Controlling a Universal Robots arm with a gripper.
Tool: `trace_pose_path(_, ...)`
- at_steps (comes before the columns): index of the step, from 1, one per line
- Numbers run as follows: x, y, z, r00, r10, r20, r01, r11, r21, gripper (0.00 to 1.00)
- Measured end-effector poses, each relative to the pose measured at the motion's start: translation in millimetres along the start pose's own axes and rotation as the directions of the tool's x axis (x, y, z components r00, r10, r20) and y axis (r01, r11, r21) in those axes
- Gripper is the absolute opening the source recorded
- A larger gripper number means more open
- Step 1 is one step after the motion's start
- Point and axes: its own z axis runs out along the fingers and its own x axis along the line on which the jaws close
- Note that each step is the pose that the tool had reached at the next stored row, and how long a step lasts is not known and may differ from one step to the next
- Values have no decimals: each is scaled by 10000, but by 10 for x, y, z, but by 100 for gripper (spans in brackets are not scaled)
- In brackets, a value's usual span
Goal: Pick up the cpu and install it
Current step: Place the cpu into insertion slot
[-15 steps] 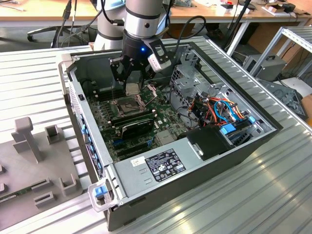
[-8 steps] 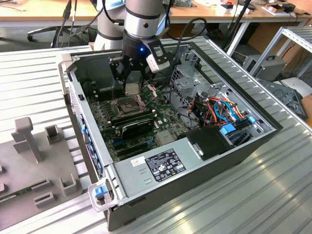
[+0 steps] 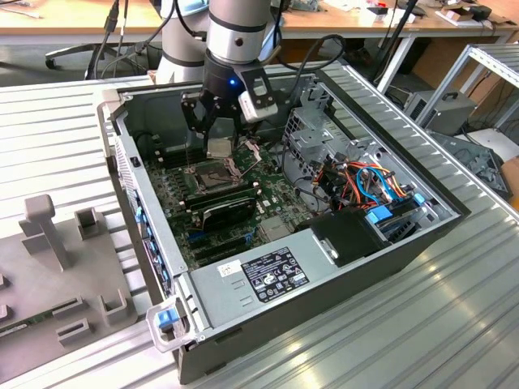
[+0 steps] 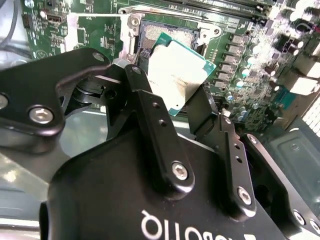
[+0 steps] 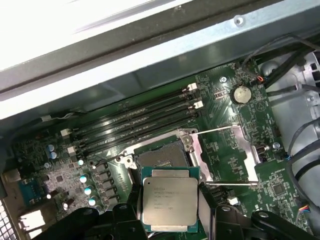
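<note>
Gripper (image 3: 217,139) opening around the cpu (image 5: 169,200) by the socket (image 5: 162,152), case (image 3: 284,340) on a ribbed metal table (image 3: 422,324), perhaps desks (image 3: 81,16) behind.

The exterior view looks down at a slant across the ribbed table (image 3: 422,324), far enough off to frame the whole open computer case (image 3: 243,332). Both wrist views sit close over the motherboard (image 5: 270,185). The first faces almost straight down; the second looks obliquely along the gripper (image 4: 175,95). All three share the socket (image 5: 162,155) and the cpu (image 5: 169,199).
</note>
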Motion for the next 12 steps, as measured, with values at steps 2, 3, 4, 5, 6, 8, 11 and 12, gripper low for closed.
trace_pose_path(2, 0, 0, 0, 9995, 329, -5, -329, 9995, 2, 55)
trace_pose_path(3, 0, 0, 1, 9986, 533, -9, -533, 9986, 3, 55)
trace_pose_path(4, 0, 0, 1, 9977, 682, -11, -682, 9977, 3, 55)
trace_pose_path(5, 0, 0, 1, 9964, 850, -14, -850, 9964, 4, 55)
trace_pose_path(6, 0, 0, 1, 9949, 1008, -16, -1008, 9949, 5, 55)
trace_pose_path(8, 0, 0, 2, 9912, 1323, -22, -1323, 9912, 7, 55)
trace_pose_path(11, 0, 0, 3, 9812, 1928, -31, -1928, 9812, 13, 55)
trace_pose_path(12, 0, 0, 3, 9762, 2168, -34, -2168, 9762, 14, 55)
